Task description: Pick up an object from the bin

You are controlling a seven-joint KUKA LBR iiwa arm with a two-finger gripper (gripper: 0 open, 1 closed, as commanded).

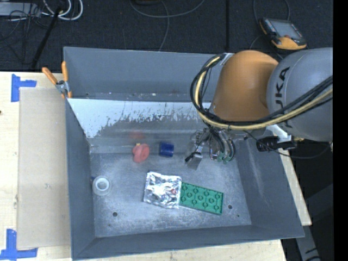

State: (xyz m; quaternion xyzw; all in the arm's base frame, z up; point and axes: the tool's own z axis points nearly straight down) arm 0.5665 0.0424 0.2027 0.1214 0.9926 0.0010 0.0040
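Grey metal makes up the whole working surface: a sloped-wall bin [163, 86] with a speckled floor. From the view's right the arm [304, 91], with its orange cover, reaches in. Its gripper [209, 153] hangs low over bare floor in the right rear part of the bin. Nothing shows between its tips, and whether it is spread or closed I cannot tell.

Five loose things lie on the floor, one of each kind, some close to the walls:

- **Green plate** [202, 198]: studded, toward the near wall, and below the gripper in the view. Its long axis runs left to right and dips slightly rightward.
- **Foil packet** [162, 190]: crumpled, touching the plate's left end.
- **Pink lump** [141, 153]: at the floor's rear edge.
- **Blue block** [166, 149]: just right of the lump.
- **Clear ring** [101, 185]: far left.

The block is the nearest thing to the gripper, lying to its left at about the same depth. It looks the likeliest pick, calling for a short sideways shift before closing.
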